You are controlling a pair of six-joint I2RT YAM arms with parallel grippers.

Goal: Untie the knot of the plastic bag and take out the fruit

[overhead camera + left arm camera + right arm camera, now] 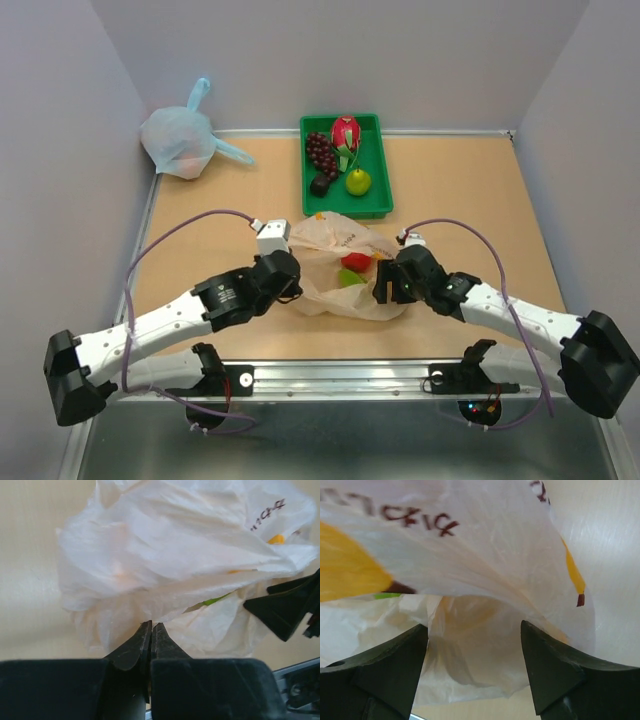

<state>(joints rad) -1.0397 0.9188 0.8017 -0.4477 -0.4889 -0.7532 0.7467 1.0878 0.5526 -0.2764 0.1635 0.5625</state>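
Note:
The peach-orange plastic bag [340,268] lies open on the table between both arms; a red fruit [356,262] and a green piece [349,279] show inside it. My left gripper [296,284] is shut on the bag's left edge; in the left wrist view the jaws [151,626] pinch the thin plastic [165,555]. My right gripper [388,285] is open at the bag's right side, its fingers [395,655] standing around a fold of the bag [475,645]. The green tray [345,165] holds the dragon fruit [346,131], dark grapes [321,153] and a yellow-green fruit [358,182].
A pale blue knotted bag [182,142] sits at the far left corner by the wall. Grey walls close in the table on the left, back and right. A metal rail [340,378] runs along the near edge.

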